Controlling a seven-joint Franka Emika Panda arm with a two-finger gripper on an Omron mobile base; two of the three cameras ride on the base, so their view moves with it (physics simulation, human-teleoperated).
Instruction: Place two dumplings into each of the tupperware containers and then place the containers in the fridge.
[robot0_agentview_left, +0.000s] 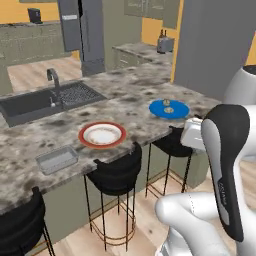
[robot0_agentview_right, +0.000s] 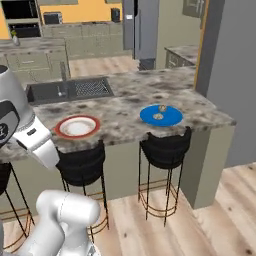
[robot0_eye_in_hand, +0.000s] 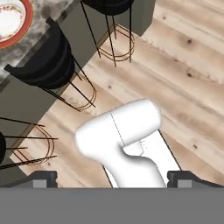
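Note:
Two dumplings (robot0_agentview_left: 169, 106) (robot0_agentview_right: 160, 112) lie on a flat round blue disc (robot0_agentview_left: 177, 111) (robot0_agentview_right: 172, 117) at the right end of the stone island counter. One tupperware container (robot0_agentview_left: 57, 160), a shallow translucent grey tray, sits near the counter's front edge, left of a red-rimmed plate. It looks bare inside. The fridge (robot0_agentview_left: 82, 35) (robot0_agentview_right: 141, 30) stands tall and grey at the back of the kitchen, one door open. My gripper (robot0_eye_in_hand: 116, 180) is open, nothing between its fingertips (robot0_eye_in_hand: 43, 179). It hangs off the counter's front side, pointing down at the wooden floor and the stools.
A white plate with a red rim (robot0_agentview_left: 102, 134) (robot0_agentview_right: 77, 126) (robot0_eye_in_hand: 11, 17) lies mid-counter, with a dark sink and faucet (robot0_agentview_left: 40, 100) (robot0_agentview_right: 67, 90) behind it. Black bar stools (robot0_agentview_left: 117, 172) (robot0_agentview_right: 165, 147) (robot0_eye_in_hand: 43, 61) line the counter front. A grey wall panel (robot0_agentview_left: 210, 45) rises at right.

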